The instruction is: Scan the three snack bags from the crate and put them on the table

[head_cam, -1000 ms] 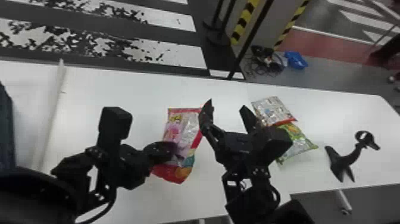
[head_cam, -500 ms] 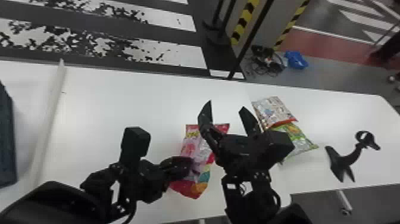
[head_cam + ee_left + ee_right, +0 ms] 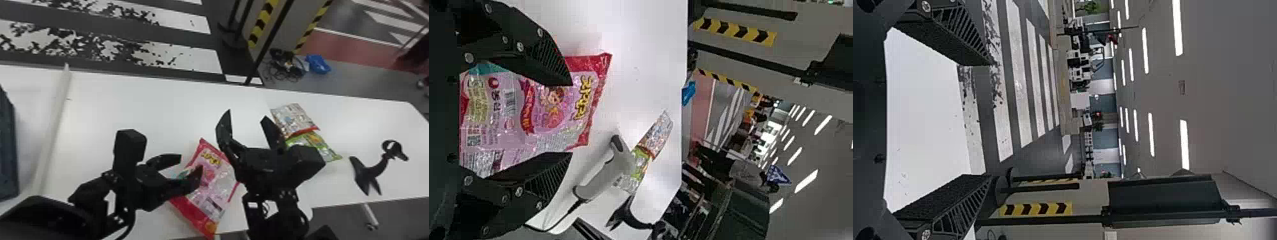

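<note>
The right gripper (image 3: 247, 114), fingers spread, partly blocks the green bag (image 3: 326, 150) touching the silver bag (image 3: 293, 119). Over the table (image 3: 153, 111), the pink bag (image 3: 220, 180) sits by the left gripper's (image 3: 191, 162) parted fingers; the left wrist view catches a grey scanner (image 3: 604, 174).

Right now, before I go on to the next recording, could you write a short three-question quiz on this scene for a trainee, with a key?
1. True or false: the fingers of the left gripper stand apart.

2. On which side of the pink snack bag does the silver snack bag lie?
a) the robot's left
b) the robot's right
c) on top of it

3. Fill in the blank: the silver snack bag, with its red edge, partly covers the ____.

Key: 1. true; 2. b; 3. green snack bag
</note>
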### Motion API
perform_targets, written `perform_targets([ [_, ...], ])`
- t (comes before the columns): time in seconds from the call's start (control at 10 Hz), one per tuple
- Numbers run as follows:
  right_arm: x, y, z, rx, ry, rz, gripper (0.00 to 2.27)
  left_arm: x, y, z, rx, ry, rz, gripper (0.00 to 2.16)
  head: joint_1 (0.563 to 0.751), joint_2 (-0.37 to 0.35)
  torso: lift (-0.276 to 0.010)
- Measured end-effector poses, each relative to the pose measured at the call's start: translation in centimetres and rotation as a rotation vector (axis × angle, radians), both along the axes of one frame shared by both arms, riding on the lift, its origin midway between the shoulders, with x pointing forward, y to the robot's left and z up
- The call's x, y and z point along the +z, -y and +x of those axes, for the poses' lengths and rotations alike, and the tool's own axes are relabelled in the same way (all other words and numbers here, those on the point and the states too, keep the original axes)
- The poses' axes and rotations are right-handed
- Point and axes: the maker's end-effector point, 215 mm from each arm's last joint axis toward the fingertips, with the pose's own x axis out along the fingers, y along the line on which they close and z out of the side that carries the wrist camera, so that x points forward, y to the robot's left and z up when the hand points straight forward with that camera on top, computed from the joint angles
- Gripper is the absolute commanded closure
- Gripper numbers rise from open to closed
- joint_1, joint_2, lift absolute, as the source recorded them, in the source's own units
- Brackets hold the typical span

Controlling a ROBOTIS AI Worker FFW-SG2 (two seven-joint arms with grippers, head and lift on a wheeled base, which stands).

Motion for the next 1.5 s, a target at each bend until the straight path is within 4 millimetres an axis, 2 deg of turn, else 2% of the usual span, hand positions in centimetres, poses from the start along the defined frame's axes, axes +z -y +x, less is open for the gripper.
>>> perform_targets([
  [0.2,0.2,0.3,-0.6,0.001,0.0,-0.006,0.08,2.4,-4.8,2.8,0.116,0.063,0.019,0.06,0.695,-0.35,-0.094],
  [0.3,0.2,0.3,-0.9,0.002,0.0,-0.007,0.08,3.6,-8.2,4.3,0.192,0.093,0.031,0.09,0.695,-0.349,-0.094],
  [0.6,-0.4,0.0,-1.2,0.01,-0.013,-0.012,0.08,7.9,-20.2,7.4,0.453,0.225,0.09,0.06,0.695,-0.173,-0.094],
  [0.8,-2.0,-0.8,-1.4,0.024,-0.04,-0.013,0.08,11.9,-25.5,7.1,0.552,0.347,0.095,0.06,0.695,-0.076,-0.094],
  [0.9,-3.2,-1.4,-1.6,0.035,-0.062,-0.009,0.08,13.6,-28.1,6.5,0.592,0.395,0.088,0.06,0.695,-0.056,-0.094],
  [1.0,-4.1,-1.9,-1.8,0.043,-0.079,-0.005,0.08,14.1,-30.1,6.0,0.619,0.409,0.085,0.06,0.695,-0.012,-0.094],
  [1.2,-5.6,-3.2,-2.4,0.063,-0.111,0.008,0.08,14.1,-32.7,5.4,0.65,0.415,0.104,0.06,0.695,0.055,-0.094],
  [1.5,-8.6,-6.5,-4.6,0.126,-0.183,0.036,0.08,13.7,-34.3,4.9,0.67,0.41,0.129,0.06,0.695,0.124,-0.094],
])
